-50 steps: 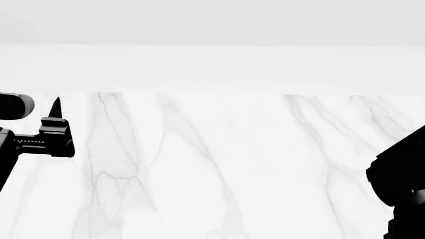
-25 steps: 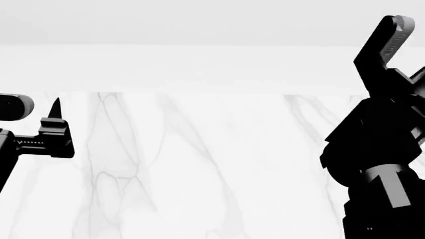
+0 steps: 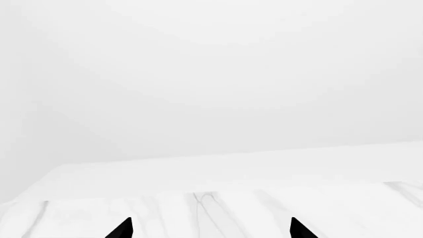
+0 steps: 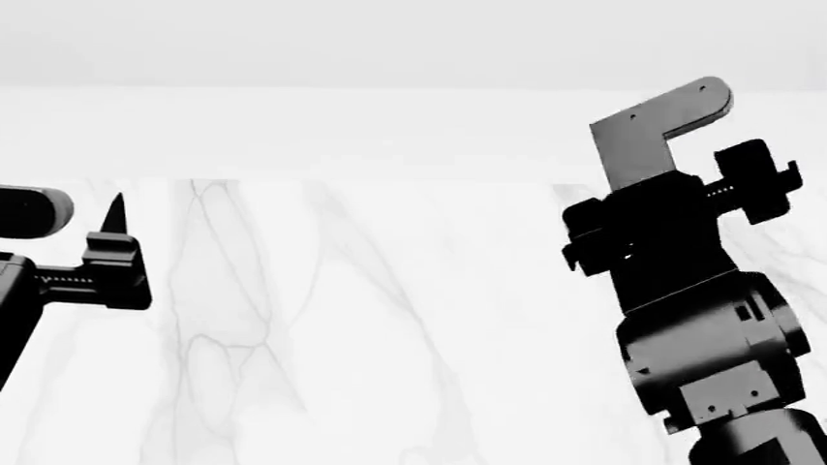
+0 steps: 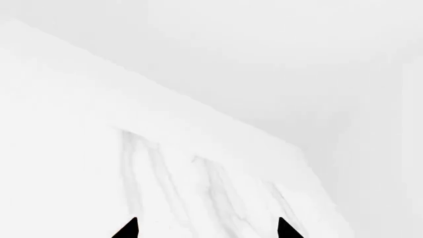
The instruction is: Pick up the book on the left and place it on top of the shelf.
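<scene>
Honestly we can't spot the book or the shelf in any of the 3 views, just the white grey-veined marble tabletop. Our black left gripper and black right gripper both hover with tips spread, holding nothing. We can't judge the step; finding the book comes next.

Two grippers: left gripper; right gripper; one marble surface.

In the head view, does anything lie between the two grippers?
No. Between the left gripper and the right gripper, the head view shows only bare marble tabletop; no book or shelf is visible.
</scene>
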`<state>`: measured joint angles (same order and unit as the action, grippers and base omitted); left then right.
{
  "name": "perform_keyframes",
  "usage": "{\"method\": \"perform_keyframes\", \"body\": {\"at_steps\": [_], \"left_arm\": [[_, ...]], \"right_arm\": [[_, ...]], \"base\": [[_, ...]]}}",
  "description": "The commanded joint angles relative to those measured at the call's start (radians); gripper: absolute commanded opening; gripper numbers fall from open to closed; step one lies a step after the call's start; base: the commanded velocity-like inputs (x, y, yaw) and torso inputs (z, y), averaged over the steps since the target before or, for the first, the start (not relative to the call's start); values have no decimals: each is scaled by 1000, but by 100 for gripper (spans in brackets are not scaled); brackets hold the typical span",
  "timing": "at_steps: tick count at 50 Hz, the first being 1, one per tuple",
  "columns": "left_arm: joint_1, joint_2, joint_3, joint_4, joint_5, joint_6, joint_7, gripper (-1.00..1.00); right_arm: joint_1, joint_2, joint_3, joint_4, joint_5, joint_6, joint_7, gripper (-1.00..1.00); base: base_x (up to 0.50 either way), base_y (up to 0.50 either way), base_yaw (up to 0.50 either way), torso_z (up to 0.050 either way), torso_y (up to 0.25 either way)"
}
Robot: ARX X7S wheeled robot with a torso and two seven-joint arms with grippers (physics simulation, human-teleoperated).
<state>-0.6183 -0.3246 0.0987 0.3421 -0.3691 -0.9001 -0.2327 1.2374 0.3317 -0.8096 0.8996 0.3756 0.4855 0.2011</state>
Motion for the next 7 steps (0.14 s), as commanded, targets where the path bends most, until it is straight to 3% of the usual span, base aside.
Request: {"method": "perform_keyframes", "body": {"at_steps": [1,7], "left_arm": [[4,23,-20,-6,13,15,27,100],[4,24,-19,-15,13,23,26,100]], "right_arm": [[-178,95,232,-401,291,-16,-181,100],[-194,97,232,-438,297,-11,-166,100]], "base": [[0,0,0,0,0],[0,0,0,0,0]]}}
